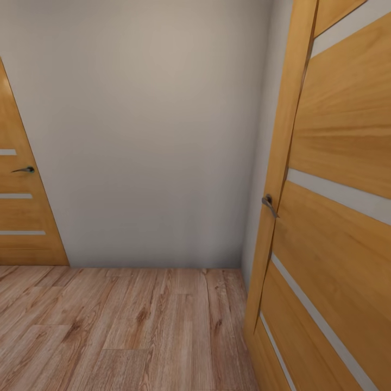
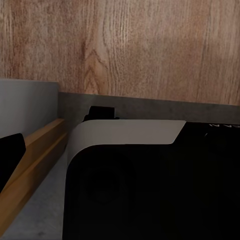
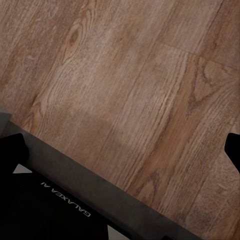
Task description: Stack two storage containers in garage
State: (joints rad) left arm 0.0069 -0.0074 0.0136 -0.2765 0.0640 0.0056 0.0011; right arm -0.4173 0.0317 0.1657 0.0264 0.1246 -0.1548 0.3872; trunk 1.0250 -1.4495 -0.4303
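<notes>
Wood plank floor [image 1: 119,326] under both wrists, orange doors [image 1: 336,217] flanking grey wall [image 1: 146,136]; finger spread unreadable, probably empty.

A plain grey wall [image 1: 146,130] closes the way ahead, meeting the wood plank floor [image 1: 108,326] along its far edge. An open wooden door [image 1: 336,217] stands close at the right, its edge and handle [image 1: 269,205] jutting into the passage. A second door [image 1: 21,195] is set at the left, well apart. Between them the plank floor lies bare. Under both wrist cameras, the robot's dark base [image 2: 150,190] covers the floor's near part.
</notes>
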